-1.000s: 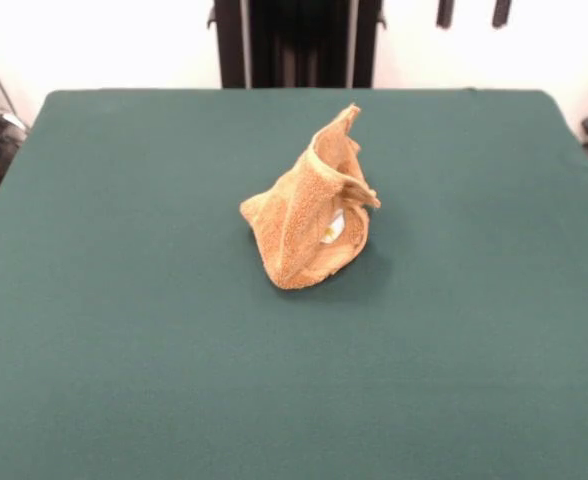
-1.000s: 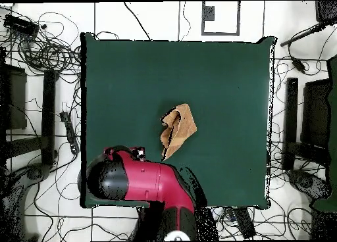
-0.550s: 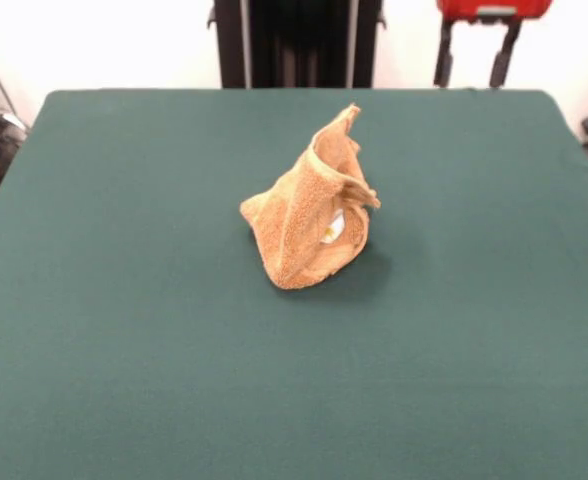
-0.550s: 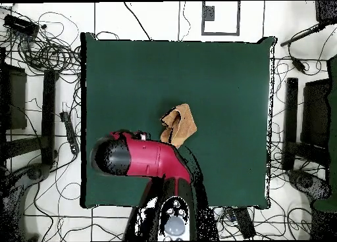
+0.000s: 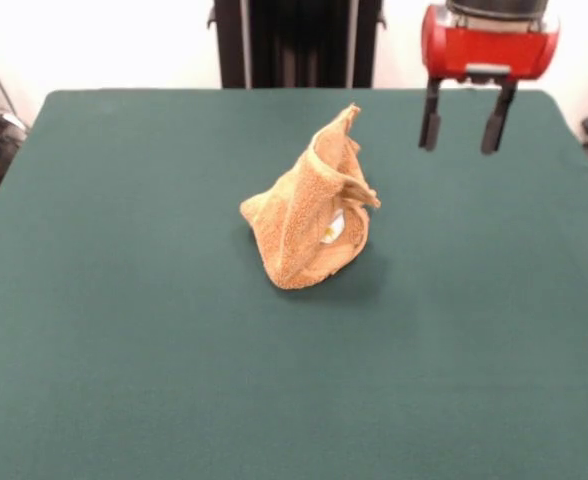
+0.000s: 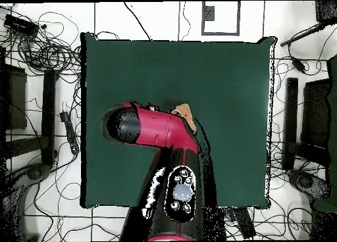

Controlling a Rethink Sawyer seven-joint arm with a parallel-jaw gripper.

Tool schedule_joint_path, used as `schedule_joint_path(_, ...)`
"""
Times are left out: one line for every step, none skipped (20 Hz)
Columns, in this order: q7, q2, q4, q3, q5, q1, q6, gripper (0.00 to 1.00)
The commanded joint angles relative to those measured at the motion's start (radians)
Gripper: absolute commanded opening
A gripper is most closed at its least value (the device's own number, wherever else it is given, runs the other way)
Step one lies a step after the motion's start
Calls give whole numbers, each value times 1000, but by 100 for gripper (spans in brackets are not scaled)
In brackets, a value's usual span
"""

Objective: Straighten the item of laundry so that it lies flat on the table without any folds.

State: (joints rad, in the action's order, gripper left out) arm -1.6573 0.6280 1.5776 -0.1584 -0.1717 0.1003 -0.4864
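Centre frame on your green surface (image 5: 124, 350): towel (image 5: 309, 215) heaped in a peaked crumple, none flattened yet; gripper (image 5: 465, 128) at upper right, fingers apart, empty.

One camera sits low at the worktop (image 5: 124, 380) edge and looks across it toward the black pedestal (image 5: 296, 42), close enough that the near corners are cropped. The other hangs high, facing straight down, taking in the whole worktop (image 6: 230, 75) and surrounding floor (image 6: 39, 213). Both share the green surface and the towel (image 5: 311, 208), partly hidden in the overhead view.
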Motion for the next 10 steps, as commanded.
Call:
schedule_joint_path(-265,-74,-92,12,-62,-8,-120,100)
schedule_joint_path(-263,-77,-90,14,-65,-9,-118,100)
schedule_joint_path(-261,-80,-88,15,-67,-11,-116,100)
schedule_joint_path(-262,-84,-83,18,-72,-13,-112,100)
schedule_joint_path(-264,-88,-78,21,-77,-15,-108,100)
schedule_joint_path(-263,-91,-74,24,-80,-18,-109,100)
schedule_joint_path(-261,-94,-70,26,-82,-20,-109,100)
schedule_joint_path(-255,-99,-66,33,-84,-25,-112,100)
schedule_joint_path(-249,-103,-63,35,-83,-25,-105,100)
schedule_joint_path(-246,-108,-60,38,-83,-27,-99,100)
